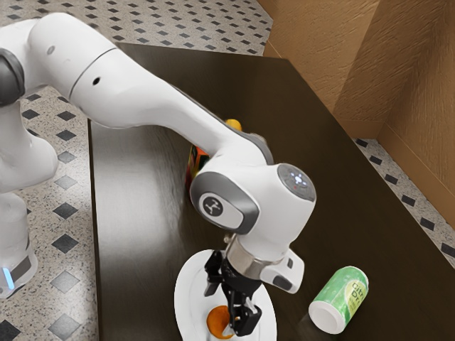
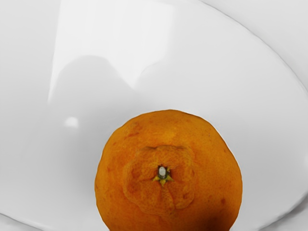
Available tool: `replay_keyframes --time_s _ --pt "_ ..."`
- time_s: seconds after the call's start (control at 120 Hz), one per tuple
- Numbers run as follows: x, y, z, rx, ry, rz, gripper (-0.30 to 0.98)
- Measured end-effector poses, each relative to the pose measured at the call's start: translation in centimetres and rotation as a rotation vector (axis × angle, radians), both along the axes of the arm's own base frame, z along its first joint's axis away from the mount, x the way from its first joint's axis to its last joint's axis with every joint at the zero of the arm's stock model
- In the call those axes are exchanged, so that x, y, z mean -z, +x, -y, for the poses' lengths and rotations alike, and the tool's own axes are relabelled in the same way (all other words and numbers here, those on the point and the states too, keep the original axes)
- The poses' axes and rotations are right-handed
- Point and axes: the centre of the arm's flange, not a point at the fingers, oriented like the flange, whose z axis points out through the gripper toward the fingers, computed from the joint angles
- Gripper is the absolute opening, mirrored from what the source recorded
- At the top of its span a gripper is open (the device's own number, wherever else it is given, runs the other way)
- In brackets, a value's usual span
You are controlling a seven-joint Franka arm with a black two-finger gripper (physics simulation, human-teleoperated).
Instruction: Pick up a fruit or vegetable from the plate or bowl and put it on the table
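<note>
The dark table (image 1: 313, 142) is the biggest thing I've got here, with my white arm (image 1: 128, 85) reaching over it from the exterior view's left. Under my hand sits a white plate (image 1: 192, 291), and on it is the orange (image 1: 217, 323). My gripper (image 1: 220, 311) is open, its fingers spread wide apart just over the orange, and it has hold of nothing. Well apart from the plate, toward the exterior view's right, there's a green and white can (image 1: 341, 298) on the table. Partly behind my arm is a dark thing with red and orange patches (image 1: 194, 167) (my own elbow room spoils that view, so I can't name it). Smallest of all is the stem spot (image 2: 162, 172) on top of the orange, plain in the wrist view.
</note>
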Motion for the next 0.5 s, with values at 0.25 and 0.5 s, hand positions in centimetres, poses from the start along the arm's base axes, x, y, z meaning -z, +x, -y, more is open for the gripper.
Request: replay_keyframes --time_s 0.25,0.5 --pt "1.3 0.1 0.5 -0.018 0.002 -0.006 0.63" --pt "2.6 1.1 0.1 -0.047 0.007 -0.012 0.63"
